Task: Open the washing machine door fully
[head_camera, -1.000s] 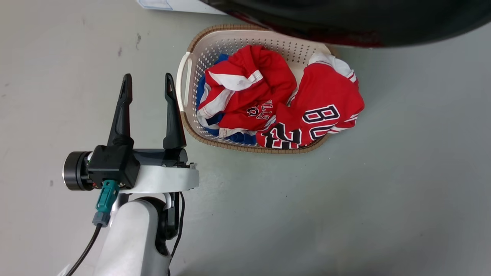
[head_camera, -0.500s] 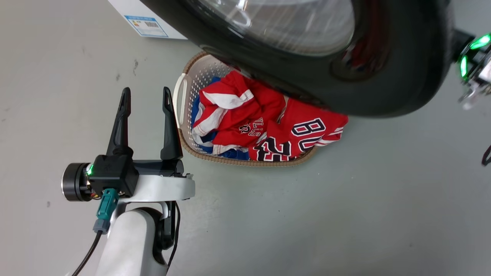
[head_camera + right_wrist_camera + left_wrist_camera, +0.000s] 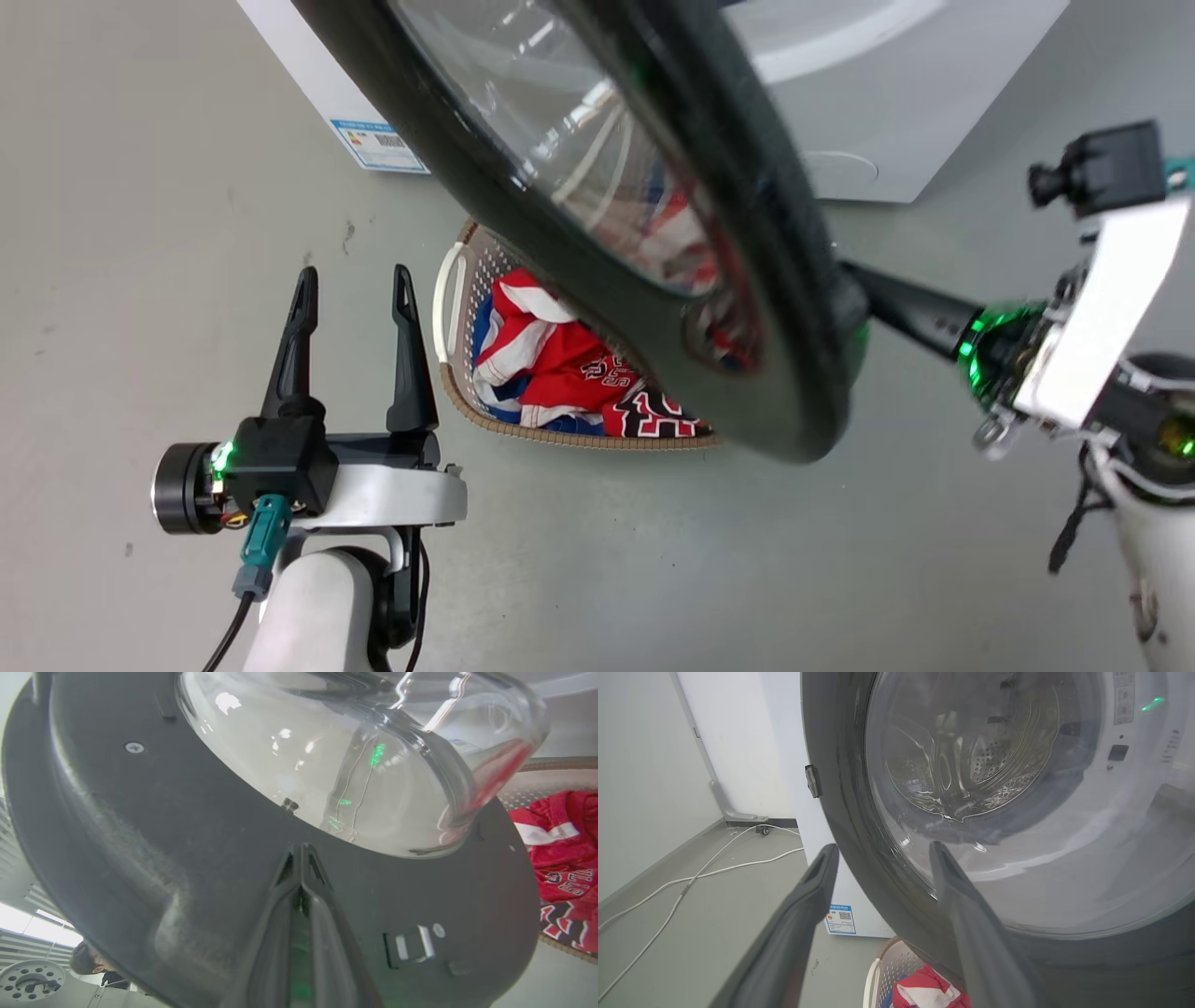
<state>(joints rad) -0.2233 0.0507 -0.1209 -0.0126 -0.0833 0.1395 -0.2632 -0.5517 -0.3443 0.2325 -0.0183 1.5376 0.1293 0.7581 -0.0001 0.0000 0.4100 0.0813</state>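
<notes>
Head view gives us the door (image 3: 597, 205) swung out from the washing machine (image 3: 896, 112), its black ring and bulging glass hanging over the laundry basket (image 3: 448, 308) and hiding part of the red jerseys (image 3: 560, 364) in it. The right arm reaches in from the right, forearm low and wrist turned toward the door, and the right gripper (image 3: 854, 285) meets the door's lower right edge. In the right wrist view we see that gripper (image 3: 301, 851) with its two fingers pressed together, nothing between them, their tips against the dark inner face just below the glass bowl. The left gripper (image 3: 355, 275) stands apart from the door, left of the basket's handle, fingers spread wide and pointing up the view.
</notes>
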